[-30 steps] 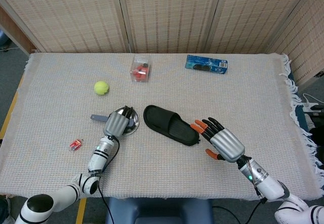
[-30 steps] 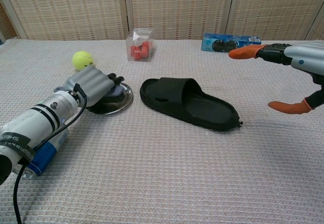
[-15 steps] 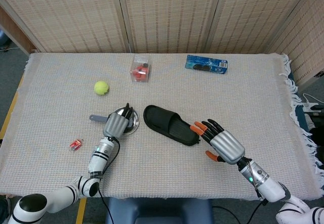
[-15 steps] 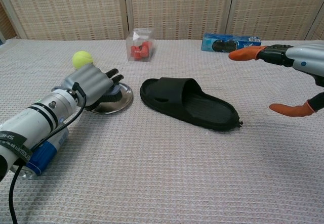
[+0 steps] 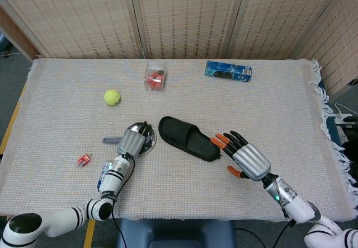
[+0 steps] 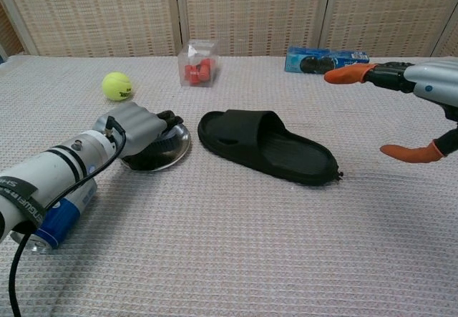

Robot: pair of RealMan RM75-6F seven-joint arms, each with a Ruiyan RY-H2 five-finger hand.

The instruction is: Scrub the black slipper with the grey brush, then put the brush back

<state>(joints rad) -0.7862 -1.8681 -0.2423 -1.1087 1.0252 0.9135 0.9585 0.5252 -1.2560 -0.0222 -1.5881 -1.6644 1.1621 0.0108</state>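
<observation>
Head view looks down at a slant and lays out the whole desk (image 5: 67, 85), draped in a pale woven cloth with a fringe along the right edge. Dead centre lies the black slipper (image 5: 188, 138), a soft matte slide with a broad strap, toe end toward the left robot hand (image 5: 130, 143). That hand sits over a round shiny metal dish (image 5: 146, 139), and a grey handle, the brush (image 5: 110, 140), pokes out to its left. Whether the fingers are actually clamped on the brush, I cannot tell from either angle. Only this view picks up a small red clip (image 5: 83, 159) near the front left edge.

The right robot hand (image 5: 241, 155) hangs just beside the slipper's heel end, apart from it, fingers spread and empty, orange tips showing.

Chest view comes in low and adds what the overhead hides: dark bristles of the brush (image 6: 167, 134) resting in the dish (image 6: 179, 149), the left robot hand (image 6: 139, 127) with its ribbed grey back draped over them. The slipper (image 6: 268, 147) shows its ridged footbed here. The right robot hand (image 6: 401, 109) is cut by the frame, its orange-capped fingers well apart.

Further back: a fuzzy yellow-green ball (image 5: 112, 97), a clear plastic box (image 5: 155, 76) holding red pieces, and a glossy blue packet (image 5: 227, 71).
</observation>
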